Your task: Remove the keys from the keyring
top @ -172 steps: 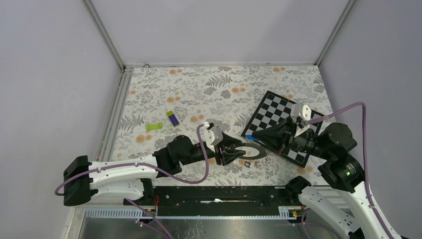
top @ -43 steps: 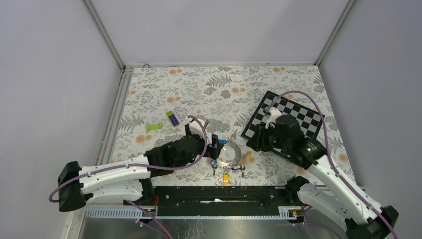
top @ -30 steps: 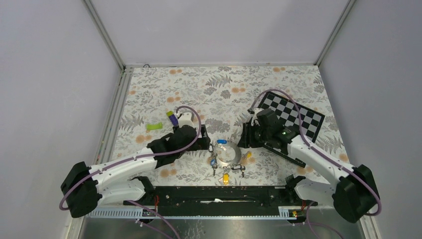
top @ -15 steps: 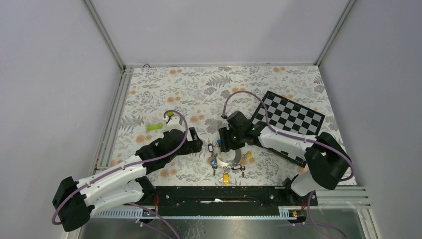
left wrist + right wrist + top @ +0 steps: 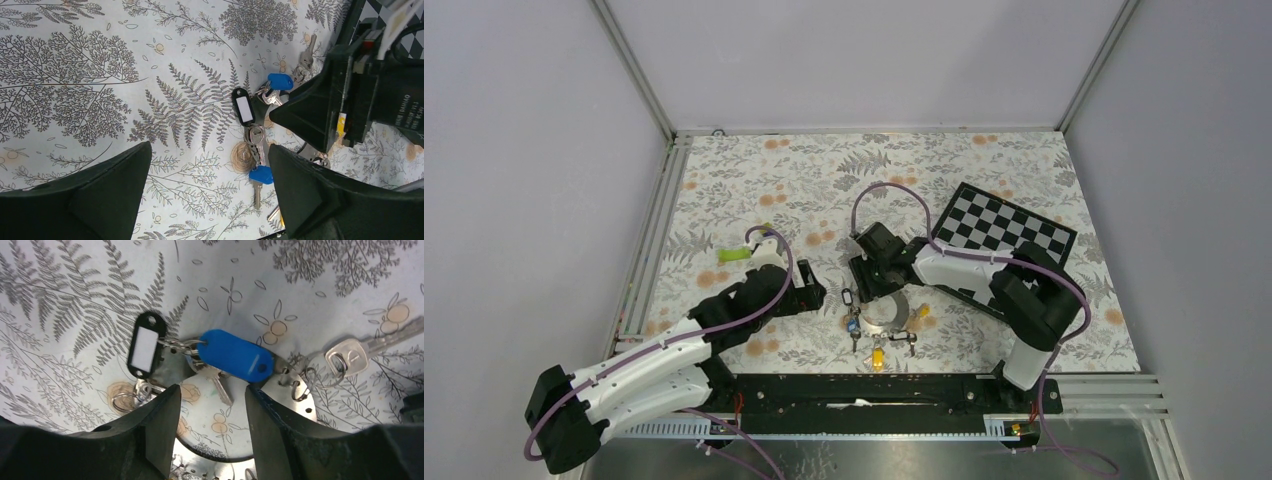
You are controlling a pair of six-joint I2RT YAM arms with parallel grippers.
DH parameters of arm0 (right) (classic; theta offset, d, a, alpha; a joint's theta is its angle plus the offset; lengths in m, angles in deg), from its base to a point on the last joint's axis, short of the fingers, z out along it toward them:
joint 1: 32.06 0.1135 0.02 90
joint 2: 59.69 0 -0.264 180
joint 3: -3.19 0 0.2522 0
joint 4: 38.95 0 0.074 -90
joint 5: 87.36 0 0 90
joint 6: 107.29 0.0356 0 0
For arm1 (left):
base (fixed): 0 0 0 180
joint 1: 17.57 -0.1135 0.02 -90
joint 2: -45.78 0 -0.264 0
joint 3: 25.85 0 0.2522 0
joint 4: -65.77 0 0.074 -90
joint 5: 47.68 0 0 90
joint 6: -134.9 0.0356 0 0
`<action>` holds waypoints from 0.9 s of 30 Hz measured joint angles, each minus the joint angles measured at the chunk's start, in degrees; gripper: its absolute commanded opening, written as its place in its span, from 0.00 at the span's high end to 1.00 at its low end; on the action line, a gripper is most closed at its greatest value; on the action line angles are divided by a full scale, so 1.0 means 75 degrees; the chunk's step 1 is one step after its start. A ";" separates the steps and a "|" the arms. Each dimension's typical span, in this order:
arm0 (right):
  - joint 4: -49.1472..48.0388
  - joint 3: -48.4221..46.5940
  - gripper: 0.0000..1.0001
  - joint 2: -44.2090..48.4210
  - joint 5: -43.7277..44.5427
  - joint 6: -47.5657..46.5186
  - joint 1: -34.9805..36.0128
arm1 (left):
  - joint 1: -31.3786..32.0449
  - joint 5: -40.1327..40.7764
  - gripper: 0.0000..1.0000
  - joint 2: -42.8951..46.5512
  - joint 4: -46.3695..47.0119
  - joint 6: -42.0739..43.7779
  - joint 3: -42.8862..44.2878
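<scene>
**Keys all on the ring, both grippers open beside it**

The keyring (image 5: 886, 312), a flat grey metal disc with a wide hole and small holes punched along its rim, lies flat on the flower-printed cloth (image 5: 824, 180) near the front middle of the table. The keys fan out around it on thin wire loops. A glossy blue plastic tag (image 5: 235, 356) and a black tag with a white label (image 5: 145, 351) sit at its far-left edge. A square-headed silver key (image 5: 350, 354) lies to the far right, and a yellow-headed key (image 5: 877, 356) on the near side.

The right gripper (image 5: 210, 420) hangs over the ring's far-left rim. Its black wedge-shaped fingers stand apart and hold nothing. They cover part of the rim, and a small plain key (image 5: 220, 387) shows between them.

The left gripper (image 5: 210, 185) is just left of the ring, jaws spread wide and empty. In its own view the right gripper hides most of the ring.

A checkerboard (image 5: 1009, 235) lies far right, partly under the right arm.
</scene>
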 measured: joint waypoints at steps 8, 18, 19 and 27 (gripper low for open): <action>-0.0026 -0.0548 0.65 -0.0583 0.0187 -0.0396 0.0003 | 0.0000 -0.0003 0.05 0.0003 -0.0003 0.0003 0.0000; -0.0041 -0.0679 1.00 -0.0737 0.0157 -0.0527 0.0009 | -0.0006 -0.0003 0.05 0.0154 -0.0015 0.0003 -0.0096; -0.0044 -0.0659 1.00 -0.0720 0.0157 -0.0527 0.0012 | -0.0009 -0.0003 0.05 0.0152 -0.0015 0.0003 -0.0096; 0.0256 -0.0172 0.71 0.0105 0.0169 -0.0425 0.0044 | -0.0009 -0.0003 0.05 0.0134 -0.0015 0.0006 -0.0096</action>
